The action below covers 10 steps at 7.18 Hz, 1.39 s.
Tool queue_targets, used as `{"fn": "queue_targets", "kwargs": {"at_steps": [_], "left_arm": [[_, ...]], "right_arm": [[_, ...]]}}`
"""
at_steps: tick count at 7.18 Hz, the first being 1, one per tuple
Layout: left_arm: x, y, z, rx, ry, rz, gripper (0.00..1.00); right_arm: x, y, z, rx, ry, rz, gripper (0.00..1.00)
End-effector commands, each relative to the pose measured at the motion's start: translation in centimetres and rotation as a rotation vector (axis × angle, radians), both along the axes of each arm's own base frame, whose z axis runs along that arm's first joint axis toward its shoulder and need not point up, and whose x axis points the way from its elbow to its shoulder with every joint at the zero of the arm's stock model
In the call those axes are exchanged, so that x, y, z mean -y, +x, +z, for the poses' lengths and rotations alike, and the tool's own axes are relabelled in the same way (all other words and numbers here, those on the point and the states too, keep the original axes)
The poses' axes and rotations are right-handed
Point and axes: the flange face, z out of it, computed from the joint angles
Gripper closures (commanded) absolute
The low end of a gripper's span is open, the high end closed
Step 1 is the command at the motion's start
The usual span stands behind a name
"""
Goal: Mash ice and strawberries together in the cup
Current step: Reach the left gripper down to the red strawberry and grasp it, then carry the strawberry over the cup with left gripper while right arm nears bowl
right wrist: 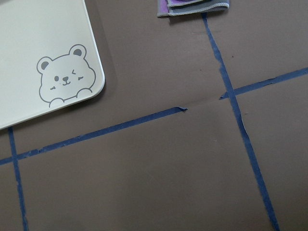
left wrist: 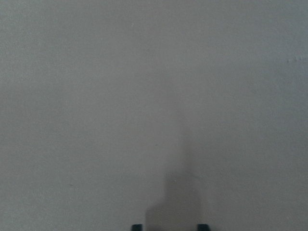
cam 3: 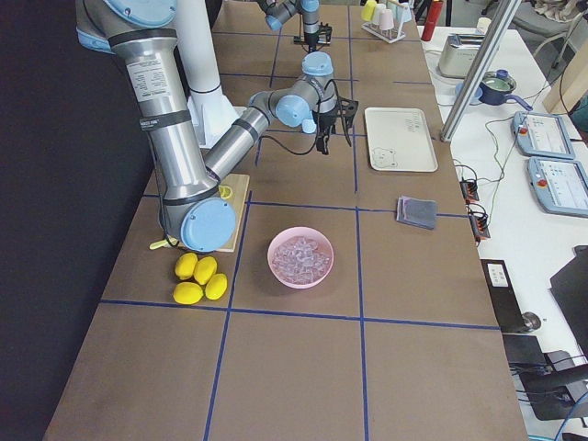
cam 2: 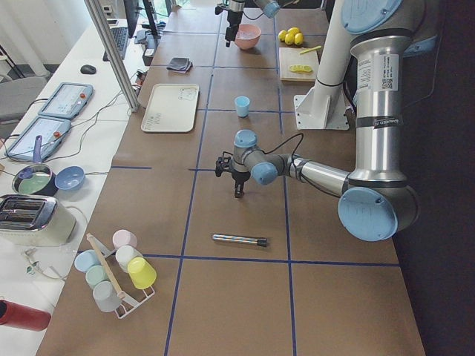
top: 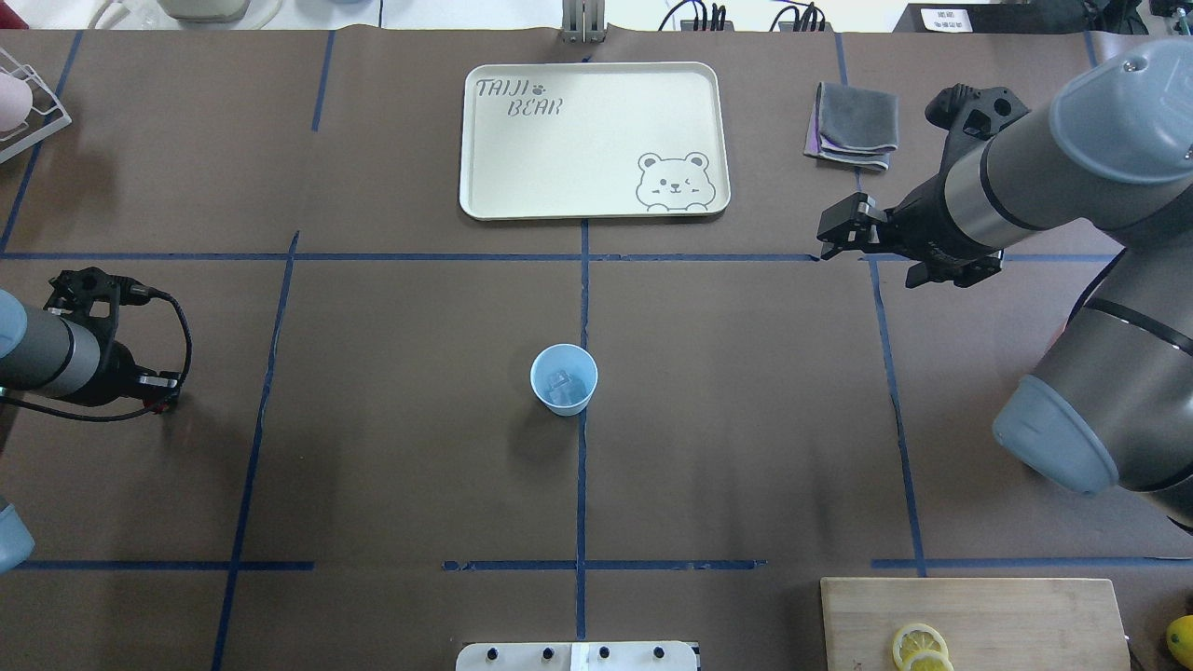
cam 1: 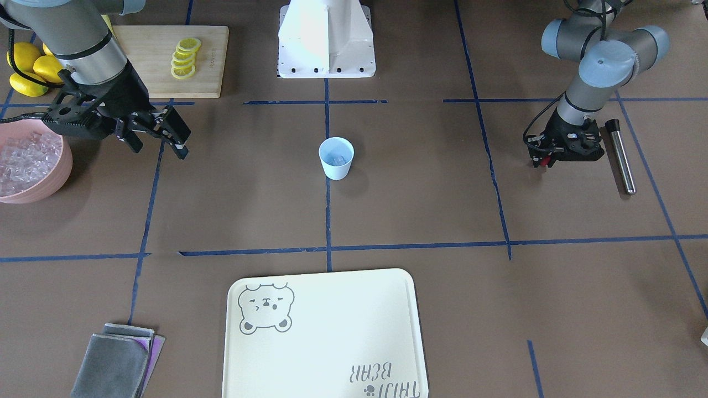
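Past the bear tray [cam 1: 332, 331], mid-frame in the front-facing view, stands the light-blue cup [cam 1: 335, 170] with clear ice [cam 1: 337, 159] inside: light, tippy, smooth plastic, best steadied low round its wall. Slightly farther back, left gripper [left wrist: 170, 227] closes on a strawberry and right gripper [cam 1: 159, 148] gapes, holding nothing.

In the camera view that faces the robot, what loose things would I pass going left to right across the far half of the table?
pink bowl of ice → wooden board with lemon slices → blue cup → metal rod
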Motion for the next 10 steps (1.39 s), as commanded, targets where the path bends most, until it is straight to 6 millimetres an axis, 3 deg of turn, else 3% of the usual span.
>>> {"fn": "queue_targets", "kwargs": {"at_steps": [1, 3, 4, 6, 7, 8, 9, 10], "left_arm": [[-0.1, 0.0, -0.9, -0.016, 0.004, -0.002, 1.00], [0.2, 0.6, -7.3, -0.124, 0.024, -0.038, 1.00], [1.0, 2.2, -11.5, -0.215, -0.026, -0.069, 1.00], [3.4, 6.4, -22.6, -0.385, -0.123, -0.174, 1.00], [1.6, 11.5, -28.5, -0.431, -0.188, -0.158, 1.00], [1.1, 14.8, -33.5, -0.431, -0.248, -0.179, 1.00], [0.9, 16.8, -35.3, -0.425, -0.218, -0.207, 1.00], [-0.3, 20.4, -37.0, -0.422, -0.187, -0.229, 1.00]], "right_arm": [[0.0, 0.0, -0.2, 0.004, 0.001, 0.001, 0.00], [-0.1, 0.1, -0.4, 0.009, 0.002, 0.001, 0.00], [-0.2, 0.1, -0.3, 0.007, 0.000, -0.001, 0.00], [-0.3, 0.5, 0.0, 0.005, -0.002, -0.002, 0.00], [-1.0, 1.2, 0.6, 0.002, -0.006, -0.004, 0.00], [-1.5, 1.6, 0.9, 0.001, -0.006, -0.010, 0.00], [-1.6, 1.9, 1.0, 0.002, -0.007, -0.010, 0.00], [-1.8, 2.0, 0.9, 0.004, -0.005, -0.010, 0.00]]}}
